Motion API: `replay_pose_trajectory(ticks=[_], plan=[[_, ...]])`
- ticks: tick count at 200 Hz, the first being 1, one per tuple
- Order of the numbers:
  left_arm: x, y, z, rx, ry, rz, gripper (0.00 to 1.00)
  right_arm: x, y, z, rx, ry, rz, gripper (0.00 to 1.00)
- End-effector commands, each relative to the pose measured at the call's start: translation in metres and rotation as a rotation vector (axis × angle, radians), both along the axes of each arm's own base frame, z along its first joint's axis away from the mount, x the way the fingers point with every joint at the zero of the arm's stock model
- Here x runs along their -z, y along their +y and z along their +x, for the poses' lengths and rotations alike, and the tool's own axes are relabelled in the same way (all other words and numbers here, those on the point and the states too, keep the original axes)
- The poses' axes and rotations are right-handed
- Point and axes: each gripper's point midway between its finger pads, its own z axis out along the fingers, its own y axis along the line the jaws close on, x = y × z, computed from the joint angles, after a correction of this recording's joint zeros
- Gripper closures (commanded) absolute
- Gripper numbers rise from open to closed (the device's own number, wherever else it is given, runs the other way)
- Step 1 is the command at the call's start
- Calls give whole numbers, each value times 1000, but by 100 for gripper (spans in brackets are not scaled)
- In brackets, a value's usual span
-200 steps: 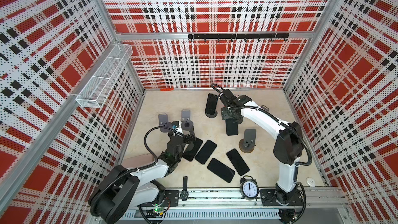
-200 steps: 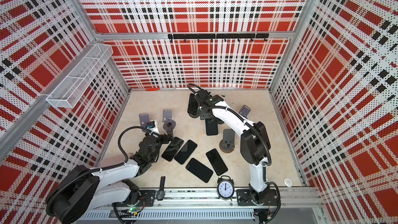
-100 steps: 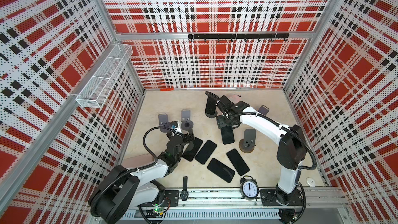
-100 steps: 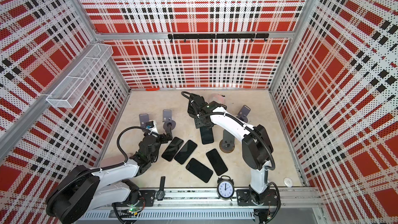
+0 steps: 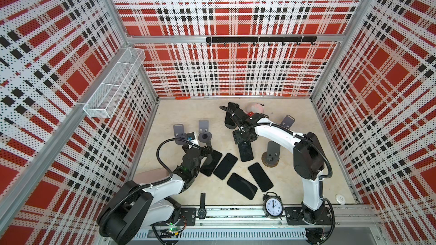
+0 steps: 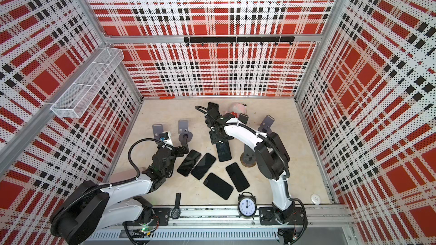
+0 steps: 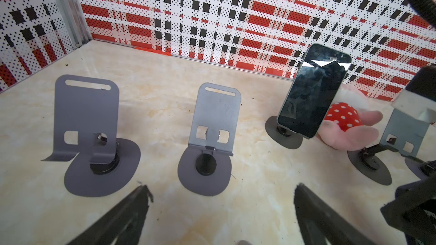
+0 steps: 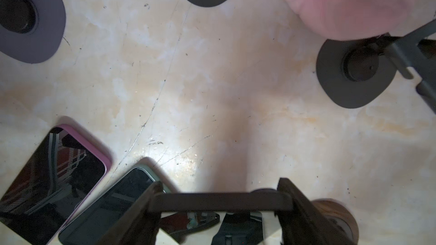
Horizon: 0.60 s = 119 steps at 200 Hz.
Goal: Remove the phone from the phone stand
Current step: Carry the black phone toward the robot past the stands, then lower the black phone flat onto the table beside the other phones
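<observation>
The right gripper [image 8: 220, 185] is clamped across the width of a dark phone [image 8: 212, 222], with 1 finger [image 8: 146, 206] on each long edge. In both top views this phone [image 5: 245, 153] hangs below the gripper over the middle of the table [image 5: 188, 111], clear of every stand. Whether its lower end touches the surface cannot be told. An empty stand [image 5: 272, 153] is just beside it on the right arm's side.

Near its lower end, 4 flat phones [image 5: 225, 166] lie face up in a loose cluster (the wrist view shows 1 of them in a pink case [image 8: 54, 175]).

A second phone [image 7: 313, 93] leans upright on a phone stand [image 7: 284, 135] toward the back wall. A pink plush toy [image 7: 342, 123] with a red spotted patch sits just beside it.

The left gripper [image 7: 221, 187] rests low with its jaws spread wide and nothing between them. It faces 2 vacant stands [image 7: 86, 119] that sit side by side, well apart from the stand with the phone. In a top view it [image 5: 207, 150] sits at the upper end of the nearest flat phone.

At the front edge an alarm clock [image 5: 273, 206] and a wristwatch [image 5: 202, 206] rest by the rail. A wire basket [image 5: 113, 86] hangs on the left wall, and a black hook rail [image 5: 259, 40] crosses the back wall.
</observation>
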Motion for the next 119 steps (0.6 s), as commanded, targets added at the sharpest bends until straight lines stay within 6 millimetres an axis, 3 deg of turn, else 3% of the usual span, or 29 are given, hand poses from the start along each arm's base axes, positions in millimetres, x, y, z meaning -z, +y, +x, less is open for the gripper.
replay_pose_trajectory(ticks=[1, 48, 83, 119], plan=[[-10, 2, 5, -12, -18, 0, 2, -1, 13, 2, 74, 11, 52, 25], [-10, 1, 5, -6, -19, -9, 2, 10, 4, -2, 320, 55, 81, 25], [-10, -1, 5, 1, -18, -12, 2, 23, -15, -20, 566, 65, 146, 23], [-10, -3, 6, 13, -16, -21, 2, 27, -27, -33, 687, 69, 127, 24]])
